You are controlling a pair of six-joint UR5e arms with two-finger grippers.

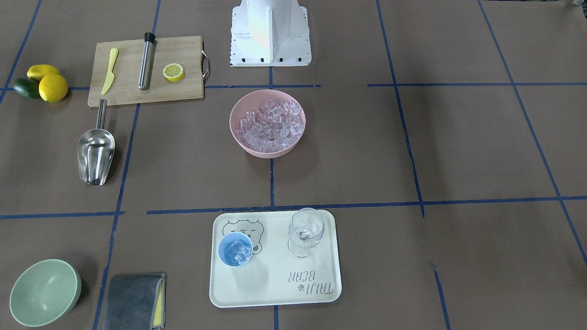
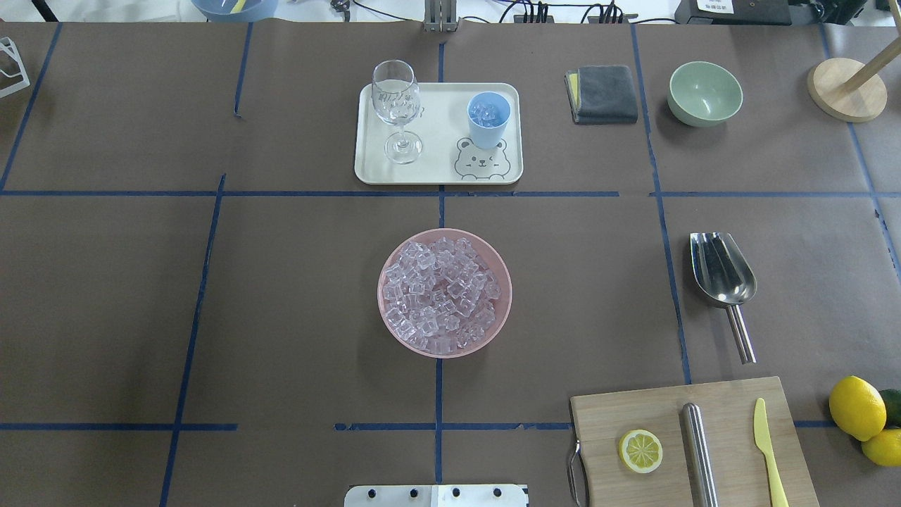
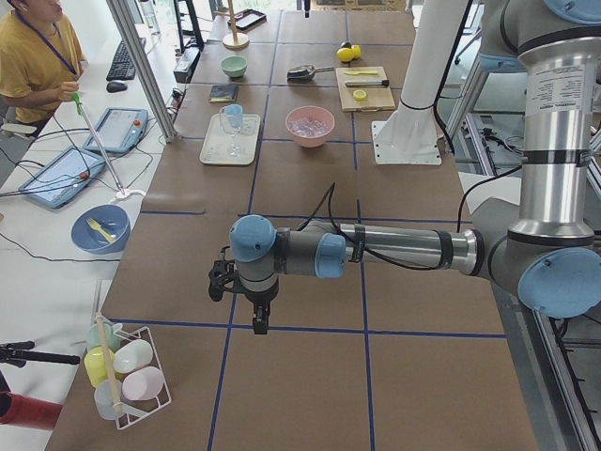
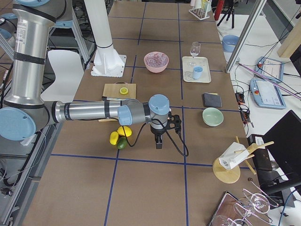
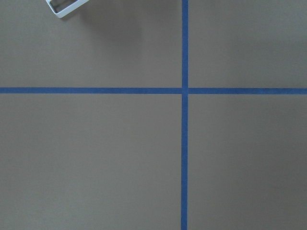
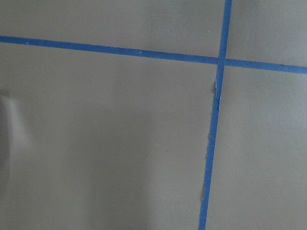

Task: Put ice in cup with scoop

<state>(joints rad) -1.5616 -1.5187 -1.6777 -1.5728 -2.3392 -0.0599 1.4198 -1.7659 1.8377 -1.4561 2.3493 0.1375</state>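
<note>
Many pieces of ice (image 1: 270, 124) fill a pink bowl (image 2: 388, 267) at the table's middle. The light-blue cup (image 1: 235, 250) stands on a white tray (image 1: 275, 288) and holds a few pieces of ice; it also shows in the overhead view (image 2: 488, 120). The steel scoop (image 1: 95, 153) lies empty on the table beside the cutting board, also in the overhead view (image 2: 723, 271). My left gripper (image 3: 260, 322) and right gripper (image 4: 159, 143) show only in the side views, far from these things; I cannot tell if they are open or shut. Both wrist views show only brown table and blue tape, save for the corner of a white object in the left one.
A clear wine glass (image 1: 306, 231) stands on the tray beside the cup. A wooden cutting board (image 1: 146, 68) holds a lemon half, a steel cylinder and a yellow knife. Lemons (image 1: 48, 82), a pale green bowl (image 1: 45, 292) and a grey cloth (image 1: 135, 301) lie around.
</note>
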